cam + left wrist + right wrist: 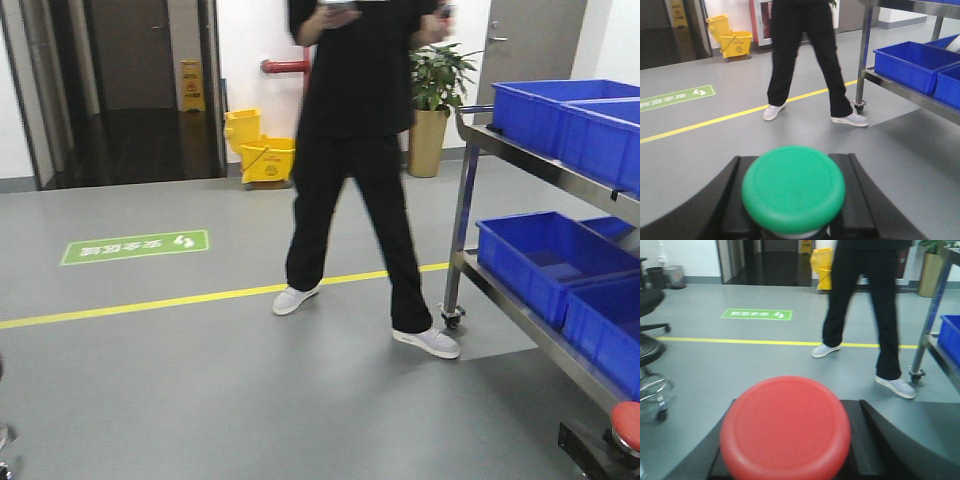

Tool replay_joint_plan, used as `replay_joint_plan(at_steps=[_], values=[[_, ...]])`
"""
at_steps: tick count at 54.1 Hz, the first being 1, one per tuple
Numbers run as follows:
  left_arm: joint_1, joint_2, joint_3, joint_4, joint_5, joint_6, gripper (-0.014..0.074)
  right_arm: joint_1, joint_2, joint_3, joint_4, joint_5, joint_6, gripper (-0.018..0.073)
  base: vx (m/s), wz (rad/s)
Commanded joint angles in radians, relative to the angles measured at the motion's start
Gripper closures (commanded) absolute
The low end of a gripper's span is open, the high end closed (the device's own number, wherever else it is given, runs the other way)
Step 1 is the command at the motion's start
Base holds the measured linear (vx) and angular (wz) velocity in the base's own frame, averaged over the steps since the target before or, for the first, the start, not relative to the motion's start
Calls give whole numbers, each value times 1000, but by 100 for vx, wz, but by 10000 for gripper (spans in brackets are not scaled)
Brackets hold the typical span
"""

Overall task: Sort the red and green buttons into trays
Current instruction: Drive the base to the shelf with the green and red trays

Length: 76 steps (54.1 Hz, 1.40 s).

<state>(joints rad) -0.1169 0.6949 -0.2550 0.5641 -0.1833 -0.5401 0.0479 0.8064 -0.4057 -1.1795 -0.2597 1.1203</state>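
Smooth grey floor (700, 150); left claw (794, 157) grips domed green button (793, 192), right claw (797, 402) grips red button (785, 432).

A warehouse-like hall: yellow floor line (150, 303), steel rack (464, 200) of blue crates (540, 255), yellow mop bucket (265, 160).

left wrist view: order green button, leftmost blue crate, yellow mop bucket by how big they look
1. green button, huge only because it sits at the camera
2. leftmost blue crate
3. yellow mop bucket
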Motion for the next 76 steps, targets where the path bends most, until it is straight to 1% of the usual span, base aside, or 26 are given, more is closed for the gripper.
replay_joint_plan(at_steps=[1,47,61,76], values=[[-3,-1,-30,-12,-82,-3,596,-1,-2,-33,15,-37,-2,567,59,-23],[-3,-1,-30,-12,-82,-3,596,-1,-2,-33,15,-37,-2,567,57,-29],[-3,-1,-30,-12,-82,-3,596,-1,-2,-33,15,-37,-2,567,51,-61],[-3,-1,-30,-12,-81,-3,596,-1,-2,-33,15,-38,-2,567,41,-92]])
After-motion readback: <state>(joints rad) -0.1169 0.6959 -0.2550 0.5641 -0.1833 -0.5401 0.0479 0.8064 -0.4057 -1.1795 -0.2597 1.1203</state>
